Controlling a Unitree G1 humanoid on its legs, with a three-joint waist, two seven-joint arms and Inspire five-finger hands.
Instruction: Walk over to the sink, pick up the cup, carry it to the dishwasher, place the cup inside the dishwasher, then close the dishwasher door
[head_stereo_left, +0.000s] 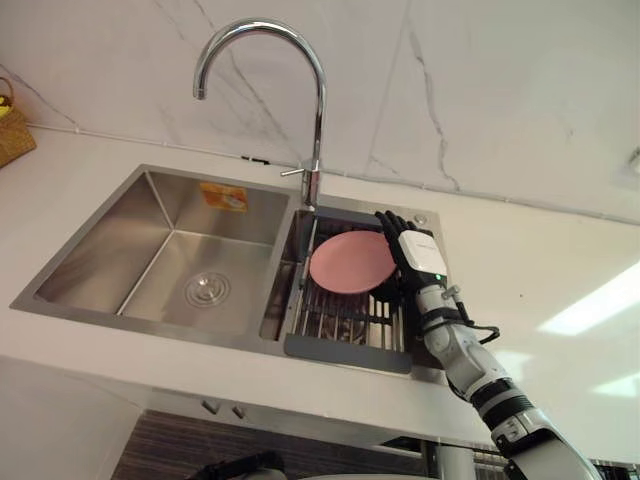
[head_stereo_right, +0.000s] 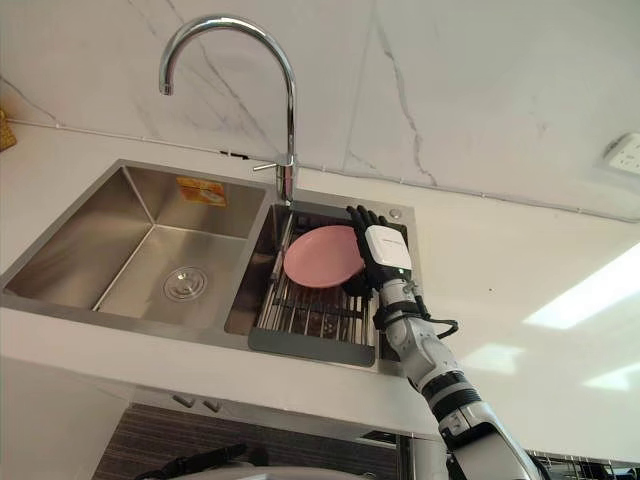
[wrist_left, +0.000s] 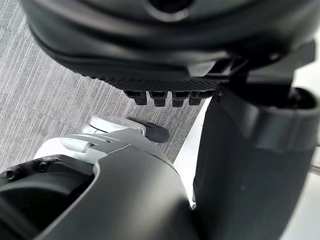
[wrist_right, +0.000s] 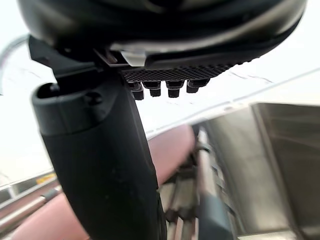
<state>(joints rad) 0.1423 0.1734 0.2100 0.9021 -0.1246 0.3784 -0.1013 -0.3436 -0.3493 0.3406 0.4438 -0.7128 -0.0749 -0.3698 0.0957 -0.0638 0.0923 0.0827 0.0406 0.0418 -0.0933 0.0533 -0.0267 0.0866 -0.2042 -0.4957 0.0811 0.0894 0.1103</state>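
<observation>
The right hand (head_stereo_right: 385, 248) is raised over the right compartment of the sink (head_stereo_right: 120, 325), its back turned to the head camera. Its fingers (head_stereo_right: 362, 218) are stretched out straight toward the wall and the thumb (wrist_right: 100, 165) stands apart from them, so the hand is fully spread and has hold of nothing. It hovers at the right edge of a pink plate (head_stereo_right: 322, 256), touching it or very near; I cannot tell which. In the right wrist view the thumb lies across the plate.

The plate is lying on a wire drying rack (head_stereo_right: 310, 320) with a dark grey frame, which is set in this smaller compartment. Where the cup is I cannot tell.

The larger left compartment holds a round drain (head_stereo_right: 185, 284) in its bottom and an orange sticker (head_stereo_right: 200, 190) on its back wall. A tall curved faucet (head_stereo_right: 290, 120) rises behind the divider, just beside the far left corner of the rack.

To the right of the sink the white countertop (head_stereo_right: 500, 300) gives wide room for the arm, and the marble wall (head_stereo_right: 450, 90) closes the space behind. At the far left a woven basket (head_stereo_left: 12, 135) stands on the counter.

The left hand (wrist_left: 165, 60) hangs above grey floor, fingers (wrist_left: 159, 97) relaxed and holding nothing
</observation>
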